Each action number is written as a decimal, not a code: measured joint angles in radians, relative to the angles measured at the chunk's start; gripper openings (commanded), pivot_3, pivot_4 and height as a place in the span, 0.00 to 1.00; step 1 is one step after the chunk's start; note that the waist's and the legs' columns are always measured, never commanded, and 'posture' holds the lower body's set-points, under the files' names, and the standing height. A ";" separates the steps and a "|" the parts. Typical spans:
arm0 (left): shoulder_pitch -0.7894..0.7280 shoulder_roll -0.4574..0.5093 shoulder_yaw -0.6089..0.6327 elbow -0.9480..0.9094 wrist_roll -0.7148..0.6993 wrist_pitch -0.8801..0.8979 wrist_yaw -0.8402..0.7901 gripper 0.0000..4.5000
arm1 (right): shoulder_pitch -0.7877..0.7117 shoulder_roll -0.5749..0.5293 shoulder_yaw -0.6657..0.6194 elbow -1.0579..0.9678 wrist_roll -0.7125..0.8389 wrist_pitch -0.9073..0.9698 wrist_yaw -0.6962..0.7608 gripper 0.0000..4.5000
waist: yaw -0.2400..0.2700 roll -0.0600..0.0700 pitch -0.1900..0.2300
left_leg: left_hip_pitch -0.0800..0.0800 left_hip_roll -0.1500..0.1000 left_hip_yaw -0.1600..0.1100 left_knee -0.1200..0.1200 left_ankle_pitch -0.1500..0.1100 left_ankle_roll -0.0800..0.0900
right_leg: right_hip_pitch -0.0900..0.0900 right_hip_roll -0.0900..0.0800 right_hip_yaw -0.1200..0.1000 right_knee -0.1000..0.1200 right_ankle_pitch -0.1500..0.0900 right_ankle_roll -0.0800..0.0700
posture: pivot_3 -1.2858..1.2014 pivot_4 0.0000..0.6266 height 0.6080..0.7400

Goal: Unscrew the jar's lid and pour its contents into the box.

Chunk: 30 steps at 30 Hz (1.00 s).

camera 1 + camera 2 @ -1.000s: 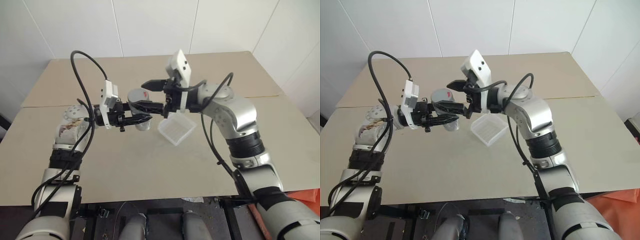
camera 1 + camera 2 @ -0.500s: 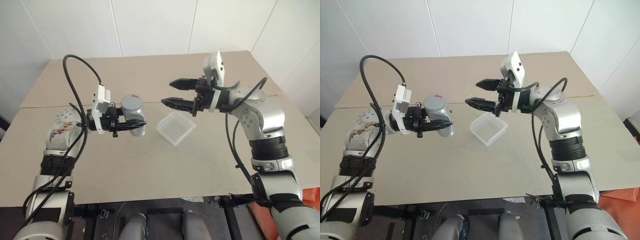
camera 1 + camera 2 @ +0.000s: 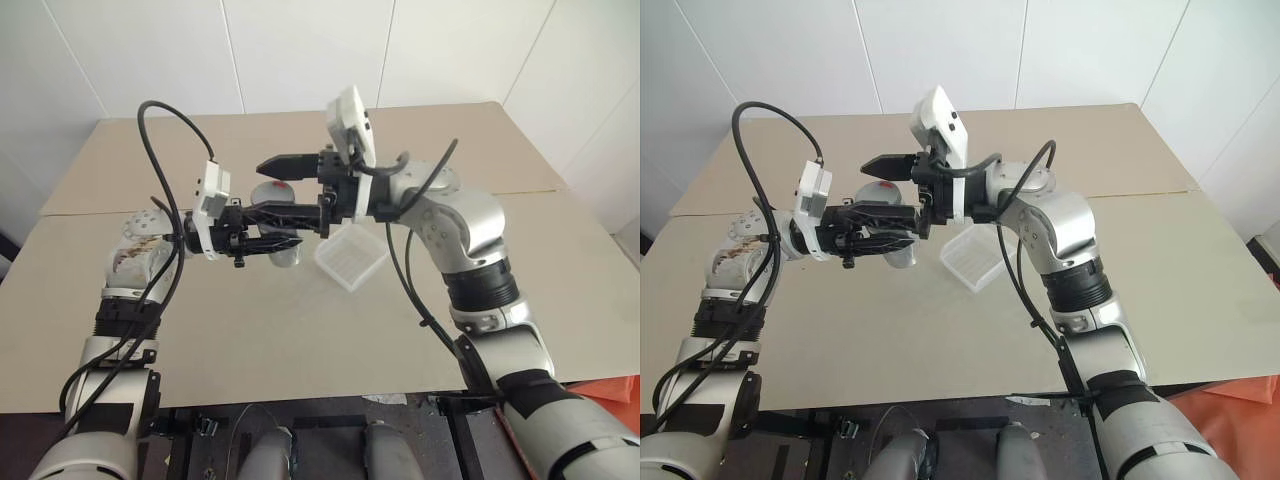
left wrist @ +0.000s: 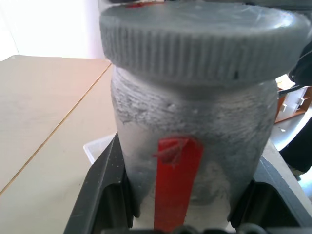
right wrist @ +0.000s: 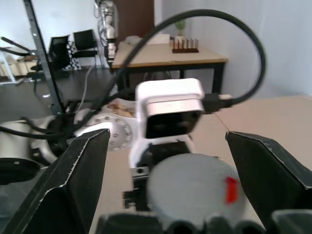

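While my left gripper (image 3: 272, 243) pinches the jar (image 4: 190, 146) mid-frame, lid (image 4: 202, 41) on, my right gripper (image 3: 275, 187) straddles it, fingers spread. I'd centre them, close squarely, then twist. Box (image 3: 352, 257) sits just right.

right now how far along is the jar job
Done: the left gripper has the jar clamped and lifted off the table. In hand: the right gripper has its jaws open around the lid, which is still on. Left: unscrewing, then pouring into the box.
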 measured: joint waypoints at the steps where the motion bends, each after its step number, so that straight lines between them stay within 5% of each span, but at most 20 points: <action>1: 0.000 0.000 0.000 0.000 0.000 0.000 0.000 0.43 | -0.003 0.005 0.007 0.008 -0.012 -0.006 0.002 0.98 | -0.001 0.000 0.000 | 0.000 0.000 0.000 0.000 0.000 0.000 | 0.000 0.000 0.000 0.000 0.000 0.000 | 0.52 0.24 1.00; 14: 0.002 0.012 0.000 -0.013 -0.001 0.000 0.001 0.43 | -0.029 0.071 0.025 0.146 -0.095 -0.086 0.026 0.98 | -0.007 0.000 0.000 | 0.000 0.000 0.000 0.000 0.000 0.000 | 0.000 0.000 0.000 0.000 0.000 0.000 | 0.52 0.24 1.00; 30: 0.025 0.025 0.003 -0.028 -0.002 0.011 0.021 0.43 | -0.031 0.015 0.021 0.199 -0.122 -0.150 0.102 0.98 | -0.007 0.000 0.000 | 0.000 0.000 0.000 0.000 0.000 0.000 | 0.000 0.000 0.000 0.000 0.000 0.000 | 0.52 0.24 1.00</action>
